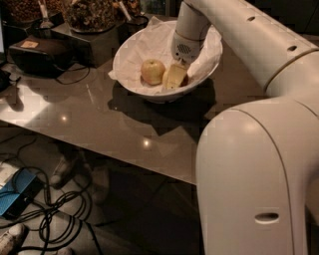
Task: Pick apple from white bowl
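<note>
The white bowl [124, 61], lined with crumpled white paper, stands at the back of the brown table. A pale yellow-green apple [152, 71] lies in its middle. My gripper [175, 77] reaches down into the bowl just right of that apple, its pale tip low against the paper. A small orange-red patch shows at the gripper's right side.
A black device [37, 52] with a cable sits at the table's back left. A glass container of brown bits [92, 12] stands behind the bowl. My arm's white body [254, 174] fills the right. Cables [55, 204] and a blue box [17, 191] lie on the floor.
</note>
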You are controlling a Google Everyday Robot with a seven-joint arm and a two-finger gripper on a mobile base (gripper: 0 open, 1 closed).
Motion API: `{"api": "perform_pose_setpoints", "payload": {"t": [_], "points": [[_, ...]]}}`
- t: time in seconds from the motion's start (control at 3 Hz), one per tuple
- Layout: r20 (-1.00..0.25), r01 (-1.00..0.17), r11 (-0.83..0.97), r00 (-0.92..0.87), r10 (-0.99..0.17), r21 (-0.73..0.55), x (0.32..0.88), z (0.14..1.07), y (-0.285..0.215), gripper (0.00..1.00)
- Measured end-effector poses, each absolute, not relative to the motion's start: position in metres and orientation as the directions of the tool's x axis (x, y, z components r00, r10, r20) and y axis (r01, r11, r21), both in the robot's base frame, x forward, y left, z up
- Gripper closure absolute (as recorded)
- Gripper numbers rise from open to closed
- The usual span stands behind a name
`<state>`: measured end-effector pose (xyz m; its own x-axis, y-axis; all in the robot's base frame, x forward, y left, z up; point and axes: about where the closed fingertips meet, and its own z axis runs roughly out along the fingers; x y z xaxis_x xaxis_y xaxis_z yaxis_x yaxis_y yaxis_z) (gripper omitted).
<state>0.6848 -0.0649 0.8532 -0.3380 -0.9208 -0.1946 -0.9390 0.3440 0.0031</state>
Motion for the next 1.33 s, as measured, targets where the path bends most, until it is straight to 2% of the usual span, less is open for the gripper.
{"api": "perform_pose_setpoints", "payload": {"t": [0.67,1.33], "points": [[-0.225,-0.957,0.291,-0.285,-0.932,0.008,0.659,0.889,-0.05,1.0],[-0.298,-0.992,0.122,-0.112,-0.948,-0.014,0.615,0.943,-0.015,1.0]]}}
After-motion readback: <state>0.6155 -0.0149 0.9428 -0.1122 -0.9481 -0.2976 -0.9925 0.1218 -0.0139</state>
